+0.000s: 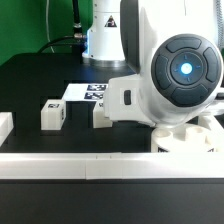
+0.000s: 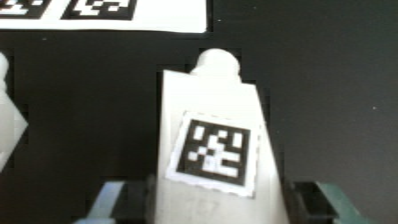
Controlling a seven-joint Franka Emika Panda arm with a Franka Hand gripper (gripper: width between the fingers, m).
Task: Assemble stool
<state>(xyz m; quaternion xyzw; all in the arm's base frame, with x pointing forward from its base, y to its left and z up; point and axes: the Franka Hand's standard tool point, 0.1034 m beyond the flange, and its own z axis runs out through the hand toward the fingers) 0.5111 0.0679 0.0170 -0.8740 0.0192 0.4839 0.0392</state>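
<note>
Jaws are gripping one leg (image 2: 214, 130) across its flanks, the gripper (image 2: 217, 205) narrowed onto its tagged end. Its long axis is running straight out ahead of the hand, peg tip leading, and the seat (image 1: 186, 140) is sitting just below the hand.

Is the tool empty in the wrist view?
No, a tagged leg sits clamped between the two sides of the tool.
</note>
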